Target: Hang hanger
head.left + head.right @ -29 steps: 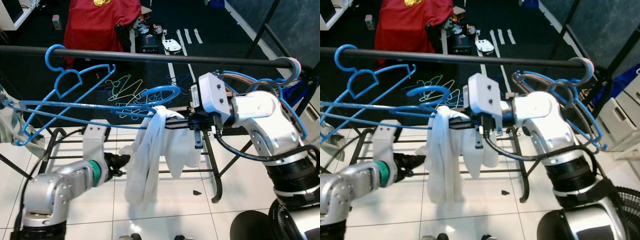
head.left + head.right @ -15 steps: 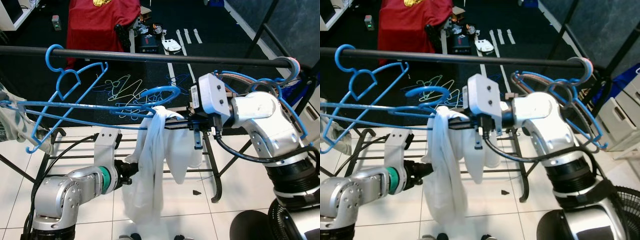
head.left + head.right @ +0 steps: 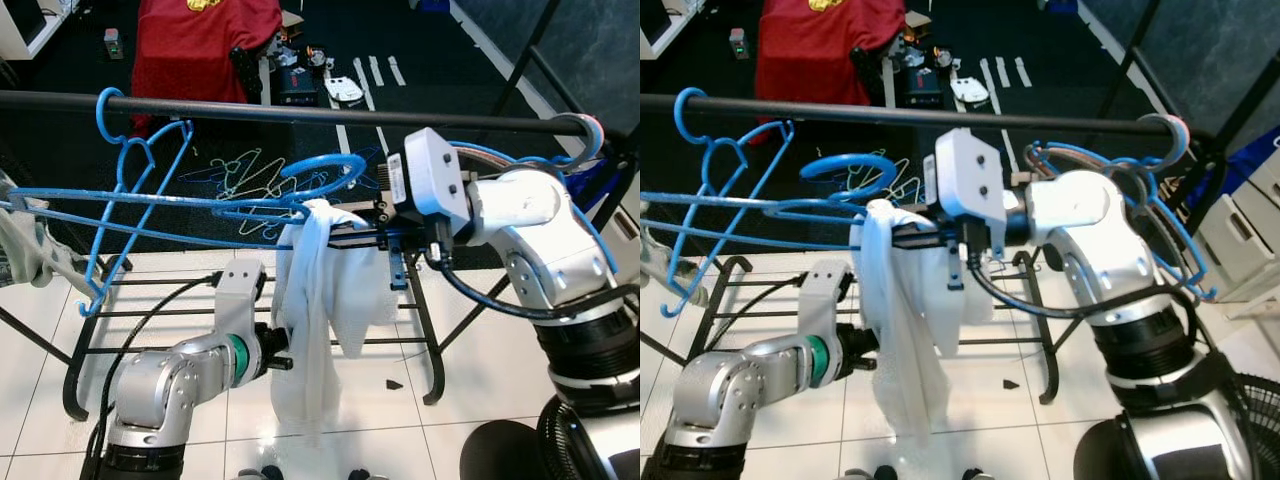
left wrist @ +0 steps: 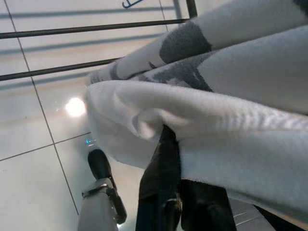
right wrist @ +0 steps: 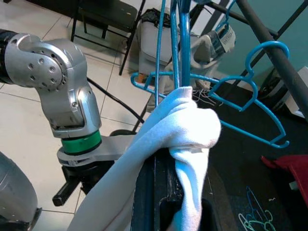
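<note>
1. White floor tiles [image 3: 40, 400] lie below our black clothes rail [image 3: 300, 112].
2. Right pincer [image 5: 166, 168] grips the blue plastic hanger [image 3: 300, 190] and draped white cloth [image 3: 315, 300].
3. Left pincer [image 4: 166, 192], now pressed into the cloth; fingers' spread unclear.
4. Hanger has risen nearer the rail, unhooked.

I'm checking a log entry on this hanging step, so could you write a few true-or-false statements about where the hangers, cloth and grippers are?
1. The white cloth is draped over the blue plastic hanger held up by the right gripper. True.
2. Another blue hanger is hooked on the black horizontal rail. True.
3. The left gripper is up at the rail. False: it is low, at the hanging cloth.
4. The red garment hangs on the held hanger. False: it is far behind the rail.
</note>
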Motion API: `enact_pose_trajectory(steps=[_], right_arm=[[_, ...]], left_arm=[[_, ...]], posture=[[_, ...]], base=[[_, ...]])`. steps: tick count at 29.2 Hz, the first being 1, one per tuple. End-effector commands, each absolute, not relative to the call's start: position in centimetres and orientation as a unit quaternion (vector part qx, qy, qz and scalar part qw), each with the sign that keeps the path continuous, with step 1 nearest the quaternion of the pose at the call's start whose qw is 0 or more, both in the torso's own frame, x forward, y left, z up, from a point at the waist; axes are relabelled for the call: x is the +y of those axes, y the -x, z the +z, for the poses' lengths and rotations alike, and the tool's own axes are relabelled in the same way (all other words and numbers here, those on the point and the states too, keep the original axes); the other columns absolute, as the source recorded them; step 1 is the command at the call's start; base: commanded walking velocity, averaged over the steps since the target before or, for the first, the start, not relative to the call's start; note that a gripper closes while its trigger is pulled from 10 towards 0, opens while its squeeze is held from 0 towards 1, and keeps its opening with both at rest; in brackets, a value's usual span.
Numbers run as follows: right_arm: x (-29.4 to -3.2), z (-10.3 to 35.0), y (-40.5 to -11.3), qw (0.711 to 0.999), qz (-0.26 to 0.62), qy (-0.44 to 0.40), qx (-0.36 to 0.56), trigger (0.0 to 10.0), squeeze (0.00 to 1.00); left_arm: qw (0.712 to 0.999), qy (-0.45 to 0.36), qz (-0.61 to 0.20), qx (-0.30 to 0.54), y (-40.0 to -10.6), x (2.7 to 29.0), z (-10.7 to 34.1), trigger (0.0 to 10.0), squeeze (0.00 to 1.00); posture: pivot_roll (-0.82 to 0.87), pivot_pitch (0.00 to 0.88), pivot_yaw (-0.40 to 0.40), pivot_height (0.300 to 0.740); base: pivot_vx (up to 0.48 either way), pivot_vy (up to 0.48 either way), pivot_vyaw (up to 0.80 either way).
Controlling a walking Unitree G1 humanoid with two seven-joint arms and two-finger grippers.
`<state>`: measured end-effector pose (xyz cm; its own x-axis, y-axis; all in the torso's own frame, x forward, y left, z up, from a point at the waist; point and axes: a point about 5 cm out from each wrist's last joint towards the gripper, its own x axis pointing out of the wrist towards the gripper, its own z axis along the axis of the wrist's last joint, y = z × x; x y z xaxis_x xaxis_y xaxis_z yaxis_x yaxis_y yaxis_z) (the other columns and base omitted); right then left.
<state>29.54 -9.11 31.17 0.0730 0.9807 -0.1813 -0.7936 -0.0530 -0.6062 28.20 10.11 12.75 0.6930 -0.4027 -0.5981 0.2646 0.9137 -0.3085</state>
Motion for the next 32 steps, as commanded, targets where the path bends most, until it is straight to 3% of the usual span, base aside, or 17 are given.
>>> enact_pose_trajectory(steps=[1,2,3,5,8,16,17,19,21,24,26,32], right_arm=[[-9.3,32.0,-29.0,0.663,0.664,0.298,-0.178,0.0,0.0],[-9.3,32.0,-29.0,0.663,0.664,0.298,-0.178,0.0,0.0],[-9.8,31.4,-29.0,0.668,0.66,0.302,-0.167,0.0,0.0],[-9.8,31.4,-29.0,0.668,0.66,0.302,-0.167,0.0,0.0],[-11.3,29.4,-29.2,0.68,0.648,0.319,-0.13,0.0,0.0],[-13.4,26.3,-29.4,0.695,0.622,0.352,-0.079,0.0,0.0],[-14.5,24.3,-29.2,0.709,0.605,0.358,-0.051,0.0,0.0],[-14.5,24.3,-29.2,0.709,0.605,0.358,-0.051,0.0,0.0],[-14.7,23.5,-29.3,0.734,0.585,0.341,-0.043,0.0,0.0],[-14.7,23.5,-29.3,0.734,0.585,0.341,-0.043,0.0,0.0],[-15.0,23.4,-29.7,0.754,0.567,0.329,-0.04,0.0,0.0],[-15.4,23.5,-29.6,0.759,0.565,0.322,-0.039,0.0,0.0]], left_arm=[[0.919,0.088,-0.159,0.349,-28.5,10.9,12.4,0.0,0.0],[0.919,0.088,-0.159,0.349,-28.5,10.9,12.4,0.0,0.0],[0.94,0.033,-0.119,0.319,-29.1,12.7,13.0,0.0,0.0],[0.94,0.033,-0.119,0.319,-29.1,12.7,13.0,0.0,0.0],[0.965,-0.087,-0.067,0.239,-29.7,16.4,15.7,0.0,0.0],[0.963,-0.157,-0.117,0.185,-29.1,18.2,18.7,0.0,0.0],[0.941,-0.217,-0.211,0.153,-28.6,18.9,20.8,0.0,0.0],[0.941,-0.217,-0.211,0.153,-28.6,18.9,20.8,0.0,0.0],[0.894,-0.285,-0.315,0.143,-27.8,18.4,20.9,0.0,0.0],[0.894,-0.285,-0.315,0.143,-27.8,18.4,20.9,0.0,0.0],[0.844,-0.327,-0.399,0.148,-26.7,17.5,19.8,0.0,0.0],[0.823,-0.334,-0.43,0.161,-26.2,17.0,18.6,0.0,0.0]], posture=[[-0.06,0.137,0.083,0.74],[-0.06,0.137,0.083,0.74],[-0.05,0.138,0.086,0.74],[-0.05,0.138,0.086,0.74],[-0.04,0.14,0.094,0.74],[-0.02,0.138,0.093,0.74],[-0.02,0.132,0.1,0.74],[-0.02,0.132,0.1,0.74],[-0.02,0.127,0.104,0.74],[-0.02,0.127,0.104,0.74],[-0.03,0.122,0.101,0.74],[-0.03,0.121,0.098,0.74]], base=[[0.0,0.0,0.0],[0.0,0.0,0.0],[0.0,0.0,0.0],[0.0,0.0,0.0],[0.0,0.0,0.0],[0.0,0.0,0.0],[0.0,0.0,0.0],[0.0,0.0,0.0],[0.0,0.0,0.0],[0.0,0.0,0.0],[0.0,0.0,0.0],[0.0,0.0,0.0]])
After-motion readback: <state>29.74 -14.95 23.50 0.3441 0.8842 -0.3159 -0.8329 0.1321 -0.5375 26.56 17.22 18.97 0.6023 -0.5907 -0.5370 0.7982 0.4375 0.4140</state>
